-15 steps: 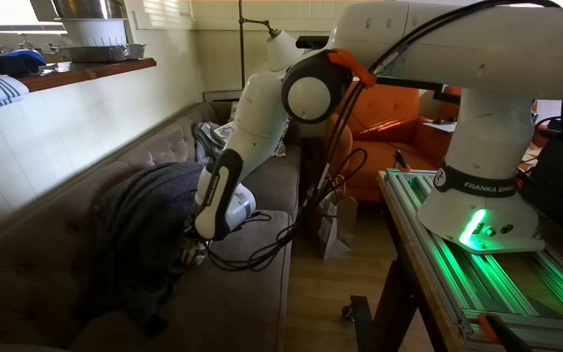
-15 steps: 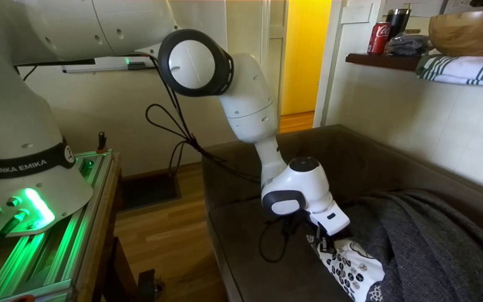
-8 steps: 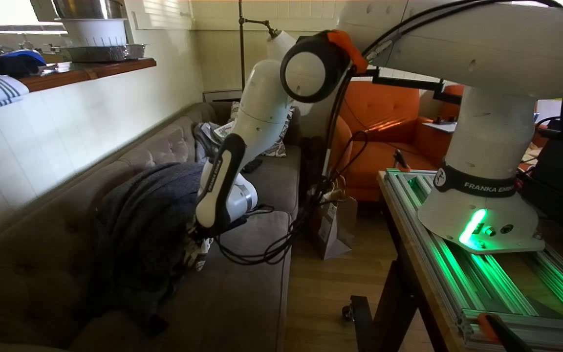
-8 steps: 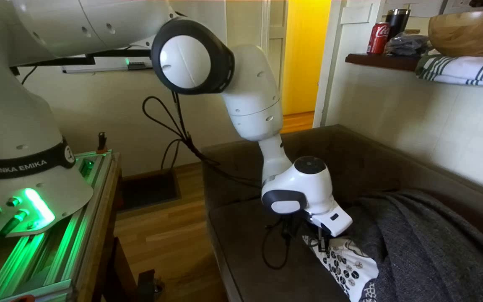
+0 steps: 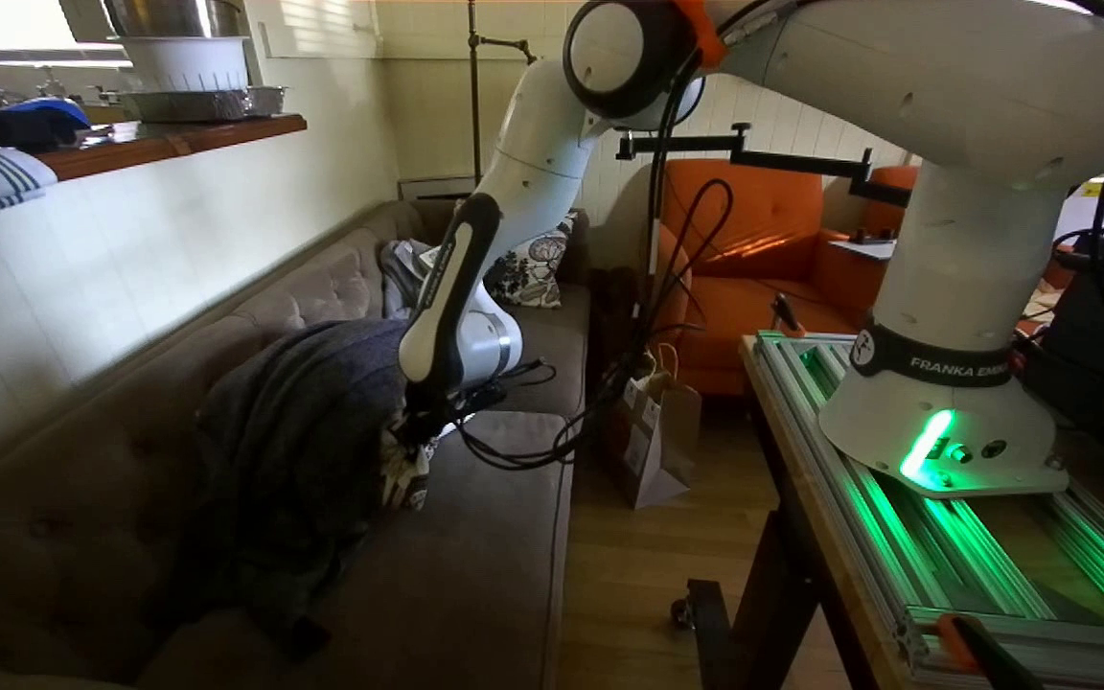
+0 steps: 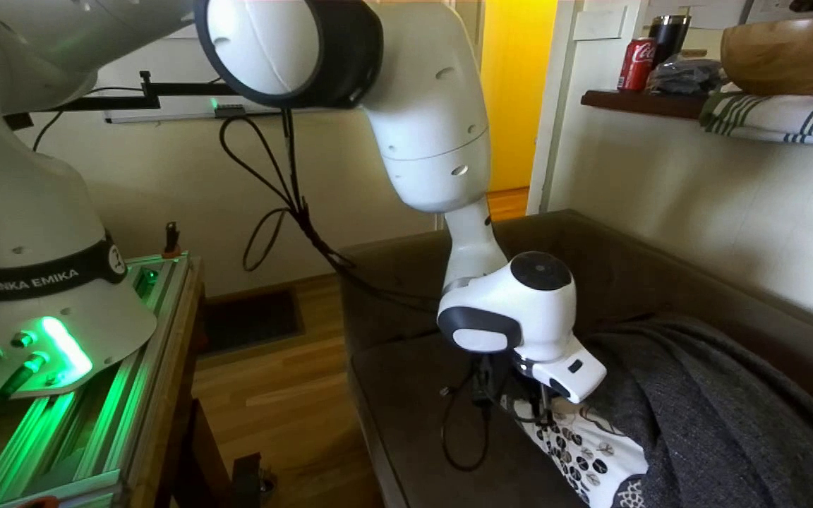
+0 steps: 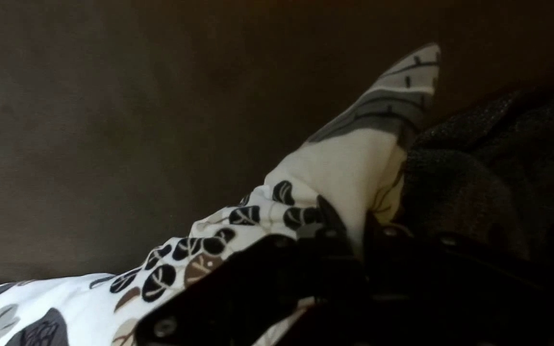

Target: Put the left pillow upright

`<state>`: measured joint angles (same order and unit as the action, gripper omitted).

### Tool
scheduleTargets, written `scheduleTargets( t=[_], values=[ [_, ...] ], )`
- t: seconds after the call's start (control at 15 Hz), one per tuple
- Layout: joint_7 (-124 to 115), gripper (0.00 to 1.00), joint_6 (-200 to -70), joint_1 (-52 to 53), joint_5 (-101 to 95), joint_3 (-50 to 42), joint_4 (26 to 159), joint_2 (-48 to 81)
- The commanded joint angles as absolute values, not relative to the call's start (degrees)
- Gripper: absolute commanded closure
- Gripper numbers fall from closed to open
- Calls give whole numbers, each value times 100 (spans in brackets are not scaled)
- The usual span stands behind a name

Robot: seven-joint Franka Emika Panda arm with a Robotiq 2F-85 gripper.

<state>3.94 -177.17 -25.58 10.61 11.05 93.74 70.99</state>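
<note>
A white pillow with black, grey and brown leaf prints lies on the sofa, partly covered by a dark grey blanket. It shows in both exterior views (image 5: pixel 405 476) (image 6: pixel 593 451) and in the wrist view (image 7: pixel 339 163). My gripper (image 7: pixel 346 221) is shut on the pillow; a fold of its fabric is pinched between the dark fingers. In the exterior views the gripper (image 5: pixel 416 428) (image 6: pixel 546 415) points down at the pillow's uncovered edge. The blanket (image 5: pixel 293 460) (image 6: pixel 717 402) hides the rest of the pillow.
The brown sofa (image 5: pixel 504 546) runs along the wall. Another patterned pillow (image 5: pixel 533 273) stands at its far end. A paper bag (image 5: pixel 657 441) is on the floor beside it. A wooden shelf (image 5: pixel 178 142) juts out above. Cables (image 5: pixel 552 450) hang from the arm.
The arm's elbow has risen. The gripper has moved up and right in an exterior view, and the pillow's edge has moved along with it. The blanket has shifted slightly.
</note>
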Motion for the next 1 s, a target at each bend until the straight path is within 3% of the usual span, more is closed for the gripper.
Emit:
scheduleTargets(
  t=[0.0, 0.93],
  values=[
    [825, 97, -17191, -3215, 839, 1569, 10641, 6246],
    [1802, 97, -15702, -4624, 1098, 2075, 12875, 4446]
  ],
)
